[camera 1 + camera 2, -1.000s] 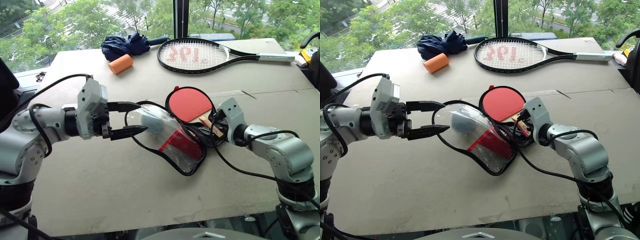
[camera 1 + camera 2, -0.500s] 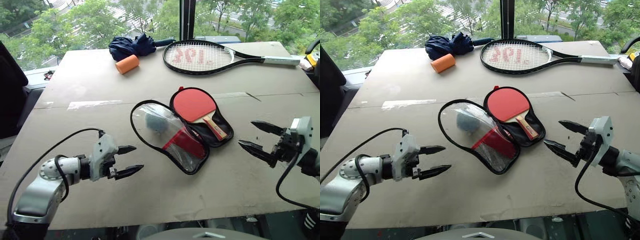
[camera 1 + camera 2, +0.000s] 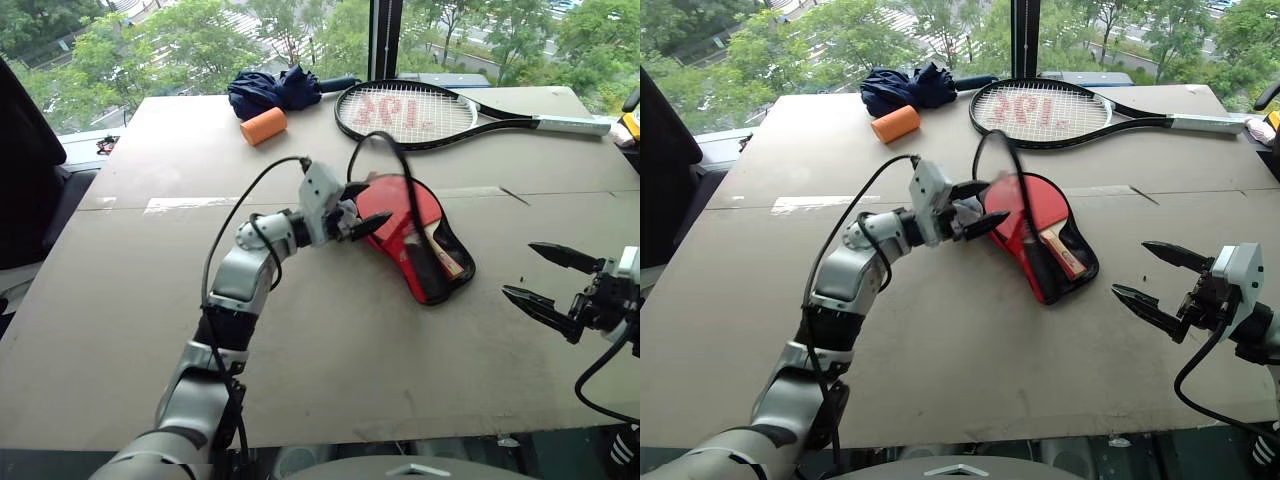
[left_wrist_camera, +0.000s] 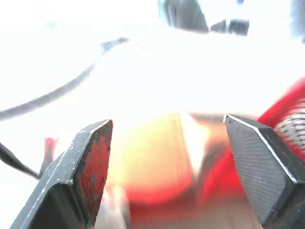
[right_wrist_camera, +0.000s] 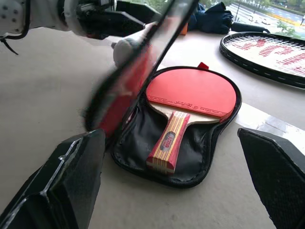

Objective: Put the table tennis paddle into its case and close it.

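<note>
The left gripper [image 3: 975, 210] is pressing against the raised flap of the case [image 3: 1040, 250], its two fingers spread and gripping nothing, apparently swinging the flap over toward the half lying flat on the table [image 3: 940, 350]. The table tennis paddle [image 5: 188, 98] is lying inside the lower half of the case, red face toward the far side of the table and handle toward the near edge, within the zip line. The right gripper [image 3: 1148, 277] is hovering well apart on the near right, fingers wide and empty.

To do this step well, the left gripper should be carrying the flap over until its rim is meeting the lower rim all round, without nudging the paddle out of its bed; the free right gripper looks best used pinning the case before anything is drawn along the zip. The wrist view is too blurred to say whether a pad is touching the flap or just beside it.

Counted on the table: one paddle, one case, one strung tennis racket [image 3: 1070, 108], one dark blue folded umbrella [image 3: 915, 88], one orange cylinder [image 3: 895, 123] just beside it, and two grippers.
</note>
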Robot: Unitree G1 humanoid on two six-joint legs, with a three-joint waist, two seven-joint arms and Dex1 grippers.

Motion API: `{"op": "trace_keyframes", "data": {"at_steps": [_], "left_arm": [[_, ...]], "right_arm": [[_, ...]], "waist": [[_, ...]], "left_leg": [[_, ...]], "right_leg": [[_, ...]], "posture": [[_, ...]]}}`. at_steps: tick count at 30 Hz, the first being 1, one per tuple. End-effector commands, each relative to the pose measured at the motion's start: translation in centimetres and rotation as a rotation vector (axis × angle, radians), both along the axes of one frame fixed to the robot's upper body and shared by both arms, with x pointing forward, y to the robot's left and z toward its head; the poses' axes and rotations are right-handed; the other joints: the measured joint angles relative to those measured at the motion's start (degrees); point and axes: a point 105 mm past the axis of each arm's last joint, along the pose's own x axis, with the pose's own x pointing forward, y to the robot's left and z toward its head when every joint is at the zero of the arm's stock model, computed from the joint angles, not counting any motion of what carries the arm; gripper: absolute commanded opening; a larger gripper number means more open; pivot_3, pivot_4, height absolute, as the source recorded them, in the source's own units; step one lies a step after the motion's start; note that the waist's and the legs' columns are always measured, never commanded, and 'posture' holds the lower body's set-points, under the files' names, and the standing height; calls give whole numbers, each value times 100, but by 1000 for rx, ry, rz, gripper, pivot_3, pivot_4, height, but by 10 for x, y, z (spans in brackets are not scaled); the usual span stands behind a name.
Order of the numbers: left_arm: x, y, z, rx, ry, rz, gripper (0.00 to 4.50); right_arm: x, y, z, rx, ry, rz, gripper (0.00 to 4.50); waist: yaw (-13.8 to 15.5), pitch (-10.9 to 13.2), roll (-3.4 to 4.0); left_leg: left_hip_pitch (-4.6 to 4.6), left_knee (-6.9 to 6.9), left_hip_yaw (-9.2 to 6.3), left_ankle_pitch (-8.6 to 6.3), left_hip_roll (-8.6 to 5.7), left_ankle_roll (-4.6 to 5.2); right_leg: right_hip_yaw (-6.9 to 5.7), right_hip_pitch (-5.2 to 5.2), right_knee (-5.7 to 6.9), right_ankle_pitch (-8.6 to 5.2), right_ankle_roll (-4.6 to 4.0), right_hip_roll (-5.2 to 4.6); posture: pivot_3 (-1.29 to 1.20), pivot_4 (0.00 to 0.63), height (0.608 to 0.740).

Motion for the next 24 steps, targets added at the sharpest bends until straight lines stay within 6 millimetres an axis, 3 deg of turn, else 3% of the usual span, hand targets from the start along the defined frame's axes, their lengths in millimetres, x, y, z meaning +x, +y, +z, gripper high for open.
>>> {"op": "trace_keyframes", "data": {"at_steps": [1, 8, 13, 18, 22, 24], "left_arm": [[-4, 3, 17, -20, -55, -11, 3814], [-17, 24, 3, 40, -43, -21, 3814], [-67, 53, -6, 169, 41, -195, 3814], [-87, 73, 5, 277, 34, -216, 3814], [-97, 93, 15, 380, 20, -196, 3814], [-97, 99, 18, 403, 8, -175, 3814]], "right_arm": [[-5, -3, 14, 6, -57, -29, 4471], [3, 0, 15, 55, -49, -69, 4471], [50, 23, 7, 50, 70, -126, 4471], [85, 43, 2, -41, 113, -182, 4471], [111, 52, -15, -13, 332, -243, 4471], [124, 47, -21, 25, 413, -308, 4471]], "waist": [[-54, -3, 4], [-120, -2, 4], [-239, -4, 9], [-130, -1, 10], [-128, 1, 7], [-136, 1, 8]], "left_leg": [[1, -3, 3, 0, 1, 0], [15, -7, 2, 4, 5, -6], [14, -10, 4, 4, 9, -7], [7, -16, -13, 6, 5, -12], [6, -14, -13, 6, 1, -11], [6, -15, -13, 6, 2, -11]], "right_leg": [[4, -3, 1, 0, 0, 0], [15, -4, 12, 0, -1, 6], [24, -10, 8, 0, -2, 7], [9, -11, 2, -1, -3, 3], [7, -11, 0, -1, -3, -1], [7, -11, 0, -1, -3, 0]], "posture": [[0, 150, 740], [0, 150, 740], [0, 150, 740], [0, 150, 740], [0, 150, 740], [0, 150, 740]]}}
